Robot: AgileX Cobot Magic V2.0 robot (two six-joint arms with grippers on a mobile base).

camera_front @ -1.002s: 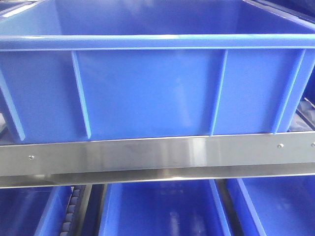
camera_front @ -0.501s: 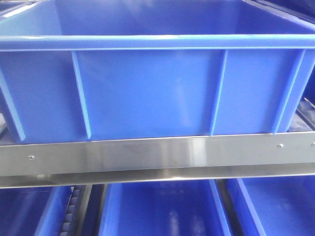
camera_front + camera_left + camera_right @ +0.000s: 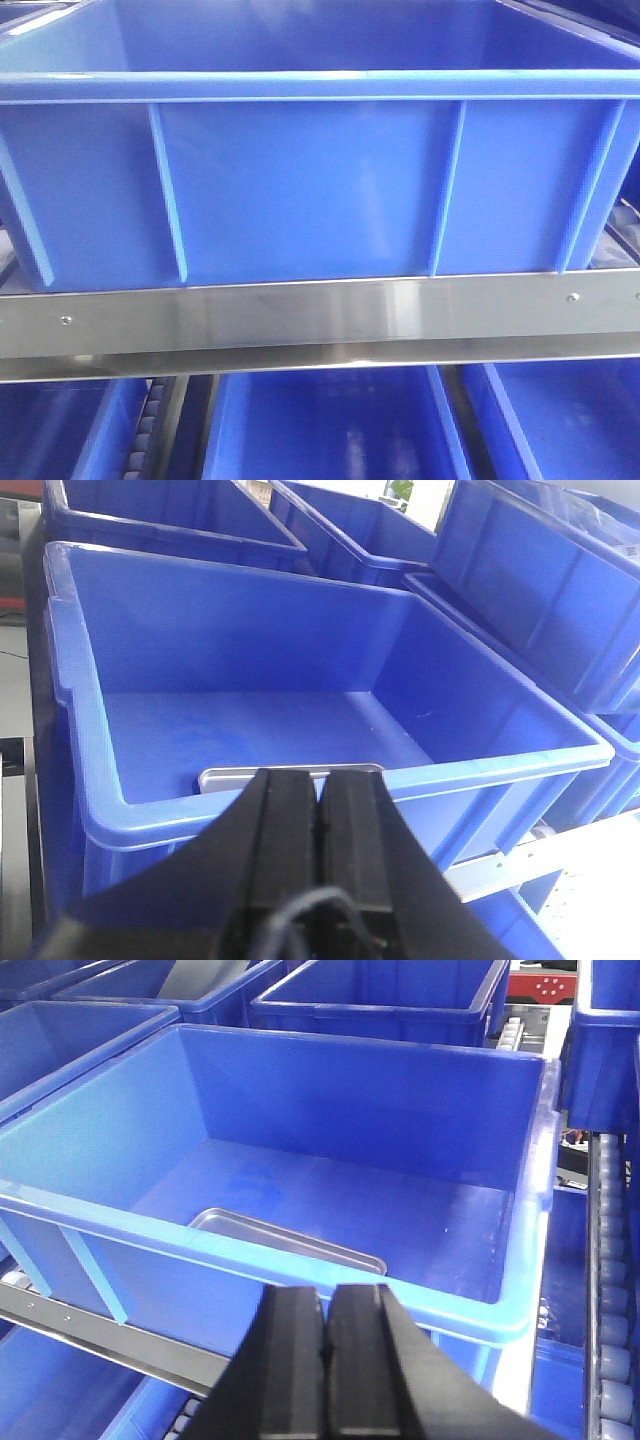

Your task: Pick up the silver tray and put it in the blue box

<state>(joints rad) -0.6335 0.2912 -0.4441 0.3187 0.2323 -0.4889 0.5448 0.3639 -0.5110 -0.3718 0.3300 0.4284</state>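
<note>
The blue box [image 3: 300,180] fills the front view, its ribbed near side above a steel rail. It also shows in the left wrist view [image 3: 250,670] and the right wrist view [image 3: 350,1120]. The silver tray [image 3: 285,1240] lies flat on the box floor against the near wall; only its far rim [image 3: 230,773] shows in the left wrist view. My left gripper [image 3: 320,780] is shut and empty, just outside the near rim. My right gripper [image 3: 327,1300] is shut and empty, also outside the near rim.
A flat steel rail bar [image 3: 320,315] with screws runs under the box. More blue crates sit below [image 3: 330,420], behind [image 3: 170,515] and beside [image 3: 540,570] it. A roller track [image 3: 610,1290] runs along the right side.
</note>
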